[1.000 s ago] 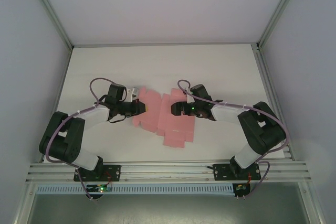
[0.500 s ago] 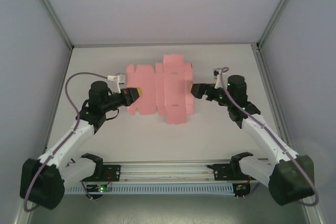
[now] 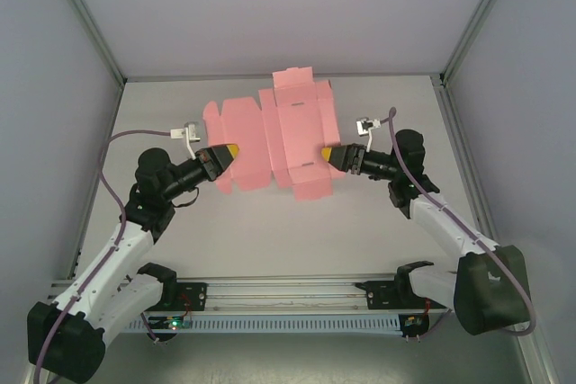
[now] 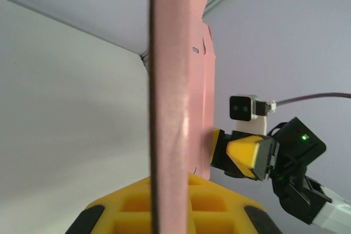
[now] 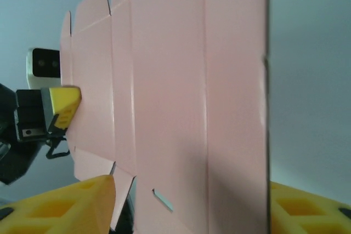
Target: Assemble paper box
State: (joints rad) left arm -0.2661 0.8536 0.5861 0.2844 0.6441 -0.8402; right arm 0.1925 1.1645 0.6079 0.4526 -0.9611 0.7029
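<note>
The left hand (image 3: 225,150) is clenched on the left edge of the plain pink die-cut card sheet (image 3: 279,137), the unfolded paper box, which hangs spread above the white worktop (image 3: 270,231). The right hand (image 3: 331,156), its fingers parted, touches the sheet's right side.

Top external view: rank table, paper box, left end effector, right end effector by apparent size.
1. table, largest by far.
2. paper box, an unfolded pink sheet. It may sit nearer the camera than the table, which would enlarge it a little.
3. left end effector and right end effector look alike, so I won't rank them.
</note>
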